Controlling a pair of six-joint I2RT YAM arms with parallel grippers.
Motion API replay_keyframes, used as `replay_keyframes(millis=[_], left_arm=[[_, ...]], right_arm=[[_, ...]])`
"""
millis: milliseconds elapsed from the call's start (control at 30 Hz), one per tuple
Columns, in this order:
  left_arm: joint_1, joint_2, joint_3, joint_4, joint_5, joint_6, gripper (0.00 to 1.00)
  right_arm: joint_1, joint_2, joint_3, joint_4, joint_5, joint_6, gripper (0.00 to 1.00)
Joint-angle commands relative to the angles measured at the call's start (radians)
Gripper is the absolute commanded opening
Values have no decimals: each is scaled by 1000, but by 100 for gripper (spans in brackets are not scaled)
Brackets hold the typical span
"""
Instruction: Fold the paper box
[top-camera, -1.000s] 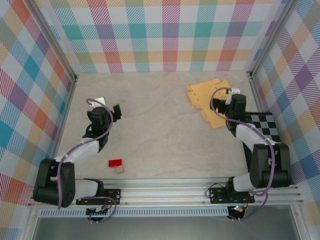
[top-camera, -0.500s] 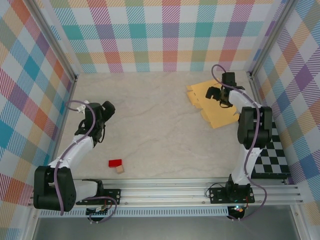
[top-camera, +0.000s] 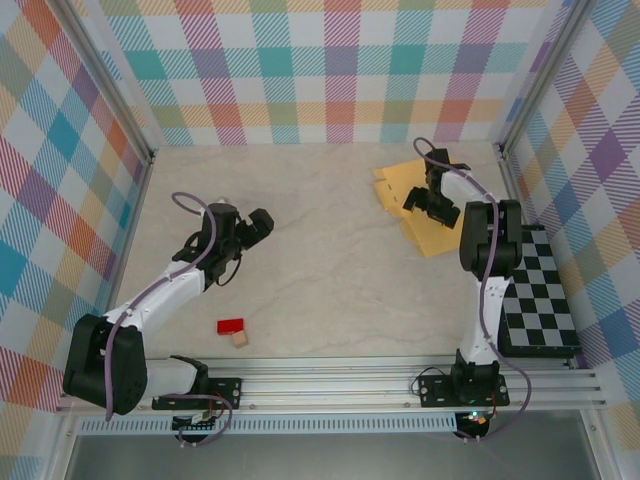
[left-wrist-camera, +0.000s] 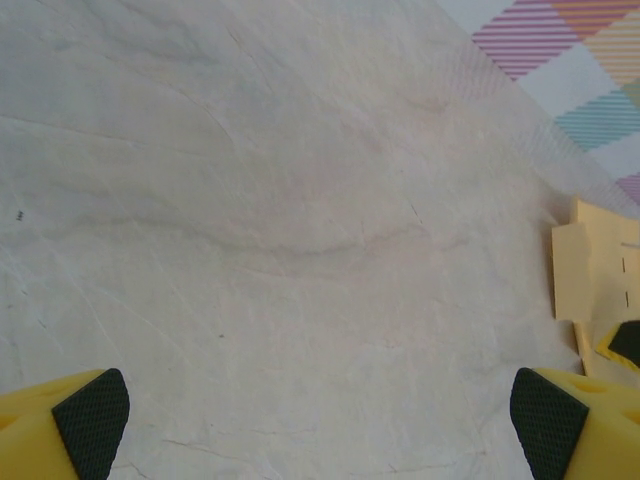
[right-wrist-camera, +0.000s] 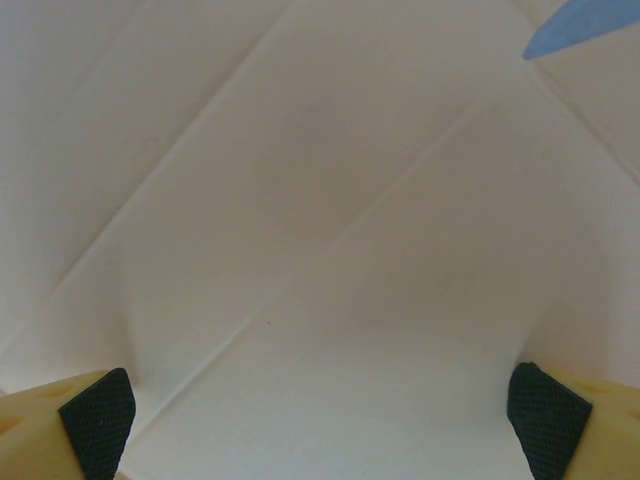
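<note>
2 arms have moved within the last second, and the move looks like an approach, not yet a fold.

The left arm (top-camera: 160, 290) drew back away from the paper box (top-camera: 398, 186) half a second ago. It has now swung round toward it, so the left jaws point across the bare surface (top-camera: 320, 250) at the card but remain well apart from it. In the left wrist view the black pads (left-wrist-camera: 92, 425) stand at the frame's 2 lower corners, spread as wide as they go, with nothing between them. A notched flap of the paper box (left-wrist-camera: 592, 285) shows beyond them at the right edge.

A small red block (top-camera: 231, 326) and a tan cube (top-camera: 239, 340) lie well apart from the paper box, on its near left side. Neither has shifted.

The paper box itself is a flat die-cut sheet lying where it was, at the far right of the surface, with its flaps down and no panel raised.

The right arm (top-camera: 490, 250) has changed most. It began high over the sheet, came down low, and now holds the right jaws over the middle of the sheet. In the right wrist view the pads (right-wrist-camera: 95, 420) are fully spread and grip nothing. Between them is a pale, washed-out plane crossed by straight crease lines, probably the card seen from very near. I cannot tell whether the pads touch it.

My reading is that the right arm is now placed to press on the sheet and slide it to the middle front of the surface while the left arm comes in, and that every fold is still to do.
</note>
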Motion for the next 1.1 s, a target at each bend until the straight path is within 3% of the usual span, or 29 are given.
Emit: replay_keyframes(millis=[0,233,500,700,867,967,1067], left_arm=[[-35,2,39,-22,-2,1,100],[-40,-4,27,-15,43,-38,100],[-71,-36,-3,-33,48,-68,100],[-115,-34,-4,-65,43,-84,100],[-151,-12,11,-104,43,-92,100],[-163,7,27,-132,43,-94,100],[-168,35,49,-150,59,-76,100]], right_arm=[[21,28,11,-109,16,61,100],[44,-49,-96,-98,-49,98,100],[134,-278,-430,35,-135,238,100],[301,-443,-669,88,-129,432,100],[511,-521,-768,117,-119,590,100],[619,-538,-741,90,-92,604,100],[651,-604,-718,84,-56,529,100]])
